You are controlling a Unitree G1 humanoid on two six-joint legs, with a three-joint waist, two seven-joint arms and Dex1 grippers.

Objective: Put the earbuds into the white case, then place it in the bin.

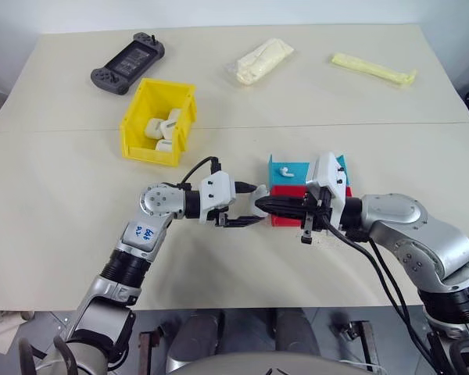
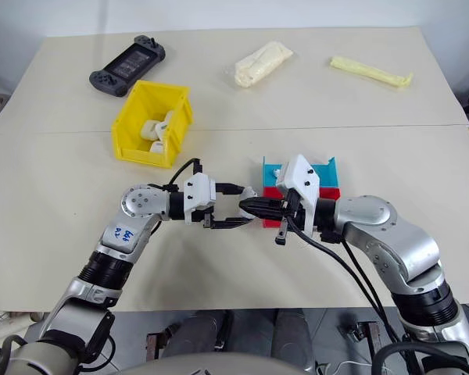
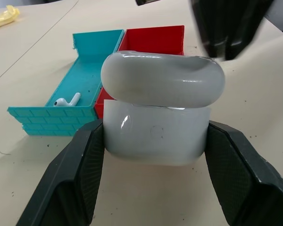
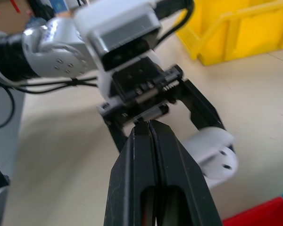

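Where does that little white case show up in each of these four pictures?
Left eye view: the white case sits mid-picture, gripped by the left hand, beside the red tray.
Right eye view: the case is mid-picture, left of the red tray.
Left wrist view: the case is central, clamped between two black fingers.
Right wrist view: the case peeks out behind the right hand.
Shared landmark: the red tray.

One earbud in tray, bin far left behind.
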